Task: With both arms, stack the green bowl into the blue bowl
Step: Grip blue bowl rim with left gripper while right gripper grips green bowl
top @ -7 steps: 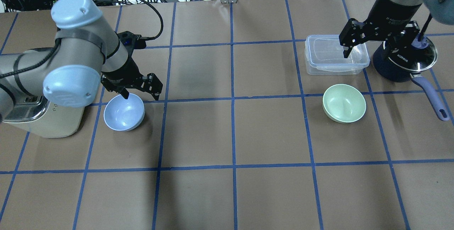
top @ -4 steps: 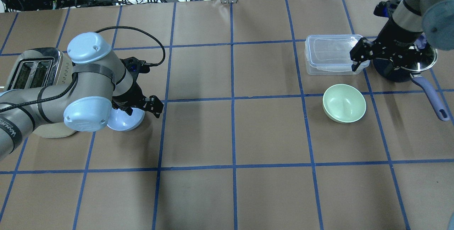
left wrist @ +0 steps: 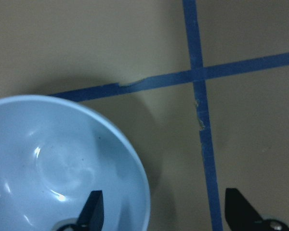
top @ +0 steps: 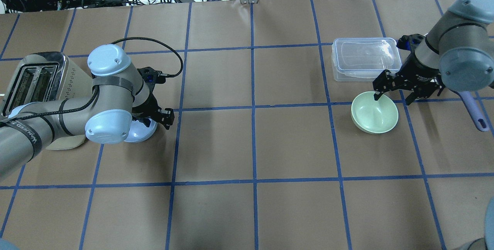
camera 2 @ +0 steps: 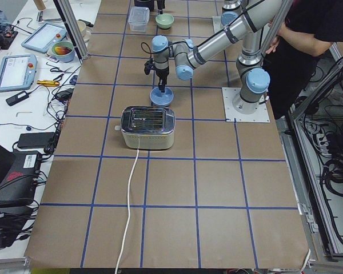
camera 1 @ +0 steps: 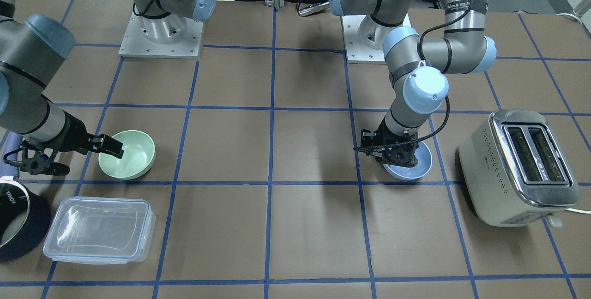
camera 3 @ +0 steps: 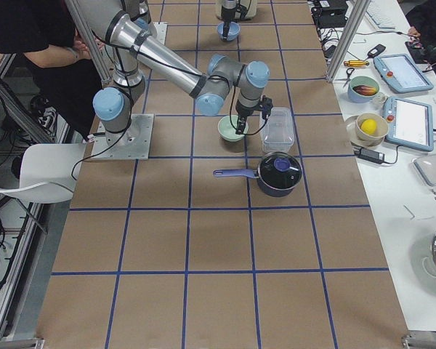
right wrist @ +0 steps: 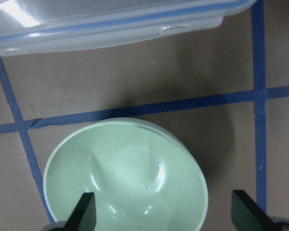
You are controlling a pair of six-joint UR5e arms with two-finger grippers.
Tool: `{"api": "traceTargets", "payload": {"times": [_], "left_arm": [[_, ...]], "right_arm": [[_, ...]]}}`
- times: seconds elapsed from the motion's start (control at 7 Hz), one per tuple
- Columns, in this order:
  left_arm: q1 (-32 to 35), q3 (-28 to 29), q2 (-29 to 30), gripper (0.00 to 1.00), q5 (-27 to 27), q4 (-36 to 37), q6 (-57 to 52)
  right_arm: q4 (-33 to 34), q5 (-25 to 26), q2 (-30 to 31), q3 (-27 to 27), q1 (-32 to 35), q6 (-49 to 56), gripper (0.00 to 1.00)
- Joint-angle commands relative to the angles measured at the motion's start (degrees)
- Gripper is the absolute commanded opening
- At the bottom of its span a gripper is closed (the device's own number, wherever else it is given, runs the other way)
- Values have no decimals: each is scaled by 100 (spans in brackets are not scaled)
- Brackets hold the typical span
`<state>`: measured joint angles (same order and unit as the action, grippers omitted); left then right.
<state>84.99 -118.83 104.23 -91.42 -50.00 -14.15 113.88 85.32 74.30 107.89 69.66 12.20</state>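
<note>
Left gripper: the black two-finger left gripper (left wrist: 164, 212) is hanging low with its jaws apart, one finger inside the rim and the other outside over the brown paper.
Blue bowl: the small round periwinkle-blue plastic bowl (left wrist: 53, 163) is sitting on the brown-papered, blue-taped table (top: 293, 146); seen from overhead, the hand is straddling its 2 o'clock rim.
Right gripper: the black two-finger right gripper (right wrist: 164, 212) is likewise spread wide and holding nothing, one finger hovering above its bowl and the other outside.
Green bowl: the small round mint-green plastic bowl (right wrist: 125, 173) is resting on the table; the hand is straddling its 12-to-1 o'clock rim.
Bearing: from the blue bowl, the green one is lying at 3 o'clock, well apart, with bare squares between them.
Nearer arm: each arm is already at its own bowl.
Axis and facing: both bowls are round, so there is no long axis; both are sitting mouth-up and level.
Coming move: I'd judge both hands are about to pinch the rims, then carry the bowls toward each other.
Farther off: a cream two-slot toaster (top: 34, 72) is standing at the blue bowl's 9 o'clock; a clear lidded plastic box (top: 364, 63) is just beyond the green bowl at 12 o'clock, and a dark navy saucepan (camera 3: 280, 174) at about 2 o'clock.
</note>
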Motion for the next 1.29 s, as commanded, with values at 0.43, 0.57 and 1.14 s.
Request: {"api": "traceTargets", "payload": {"times": [0.43, 0.57, 1.14], "left_arm": [[252, 419, -122, 0, 203, -35, 898], [942, 900, -44, 0, 317, -366, 1636], [2652, 2144, 894, 0, 248, -379, 3989]], "right_arm": [[258, 37, -399, 48, -5, 176, 18], [205, 81, -399, 57, -5, 282, 0], [-234, 213, -233, 48, -14, 476, 0]]}}
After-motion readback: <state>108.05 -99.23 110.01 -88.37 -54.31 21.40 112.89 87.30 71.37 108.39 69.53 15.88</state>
